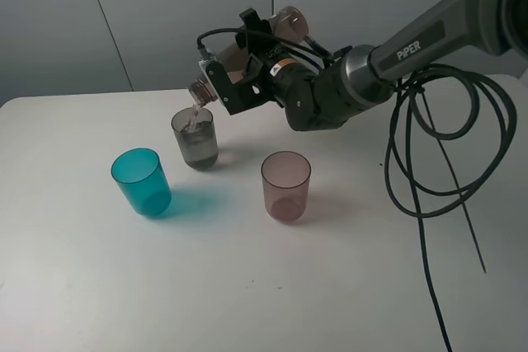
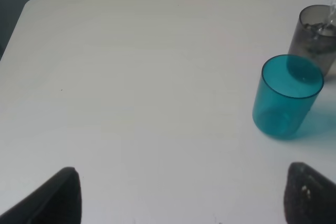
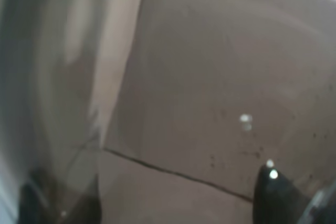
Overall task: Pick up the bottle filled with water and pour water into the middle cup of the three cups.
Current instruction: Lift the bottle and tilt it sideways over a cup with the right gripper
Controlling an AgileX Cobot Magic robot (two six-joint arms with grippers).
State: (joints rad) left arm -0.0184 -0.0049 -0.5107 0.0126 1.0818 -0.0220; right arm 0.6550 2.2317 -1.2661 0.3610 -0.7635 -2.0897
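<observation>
My right gripper [image 1: 243,72] is shut on the bottle [image 1: 202,90] and holds it tipped, neck down over the middle cup [image 1: 195,139]. A thin stream of water falls from the neck into this smoky grey cup, which holds some water. The teal cup [image 1: 142,182] stands to its front left and the pinkish-mauve cup [image 1: 286,185] to its front right. In the right wrist view the brown bottle [image 3: 210,77] fills the picture between the fingertips [image 3: 281,198]. My left gripper [image 2: 181,198] is open and empty over bare table, apart from the teal cup [image 2: 287,97] and the grey cup [image 2: 315,39].
The white table [image 1: 264,286] has a rounded far-left corner. Black cables [image 1: 429,162] hang from the right arm and loop over the table's right side. A grey wall stands behind the table.
</observation>
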